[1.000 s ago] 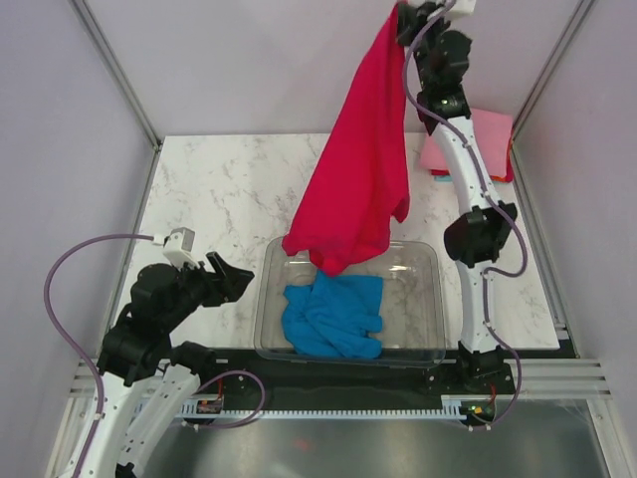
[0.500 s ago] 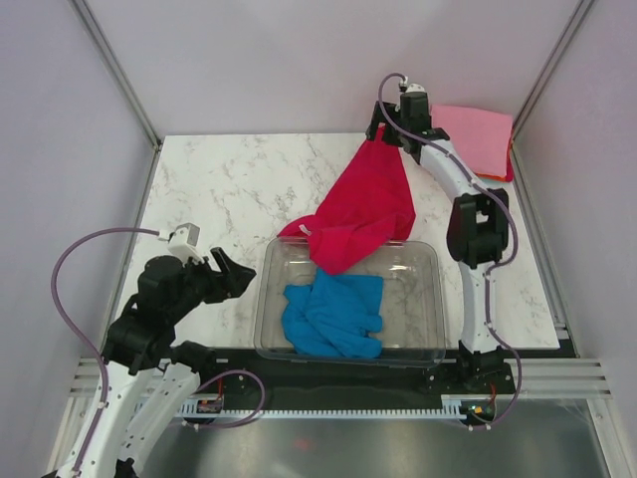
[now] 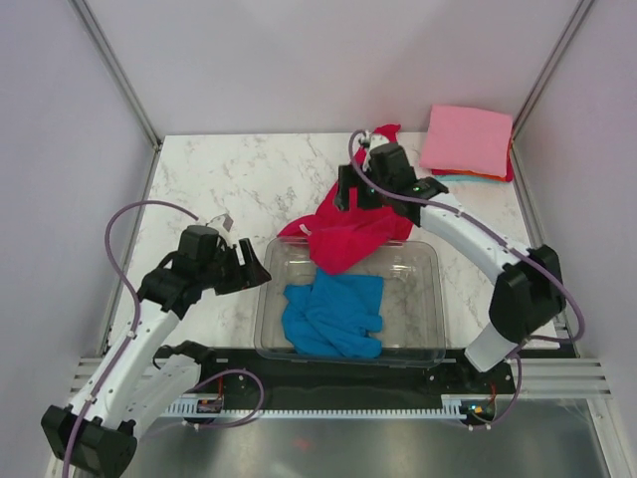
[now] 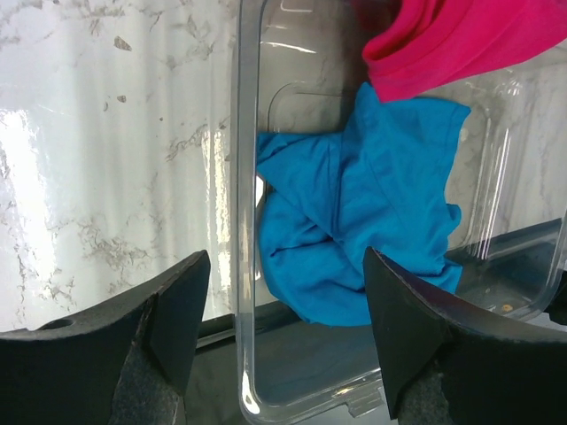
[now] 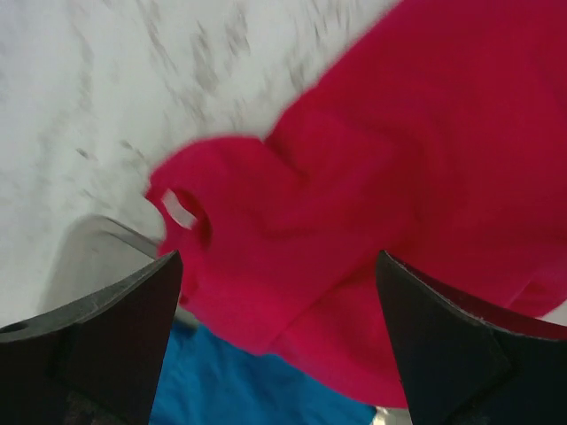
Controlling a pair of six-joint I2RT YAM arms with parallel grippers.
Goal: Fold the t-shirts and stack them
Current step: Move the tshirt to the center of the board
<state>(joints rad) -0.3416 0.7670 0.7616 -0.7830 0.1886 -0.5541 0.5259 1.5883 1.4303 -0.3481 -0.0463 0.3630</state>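
Top external: both arms bent inward, jaws spread, right above red t-shirt [image 3: 353,239].

Top camera's up high behind the rig, looking steeply down over the whole worktop [image 3: 219,189]. Left wrist view peers in close over the tub [image 4: 241,221] and blue t-shirt [image 4: 354,221]. Right wrist view hangs tight above the red t-shirt [image 5: 399,177], and both wrist views catch both shirts.

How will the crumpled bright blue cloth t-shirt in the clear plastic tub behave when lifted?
Probably floppy: the bright blue cloth t-shirt lies in soft folds and would hang and unfurl. Likely light, being thin cloth. The crimson red cloth t-shirt hanging into the clear plastic tub may snag on it.
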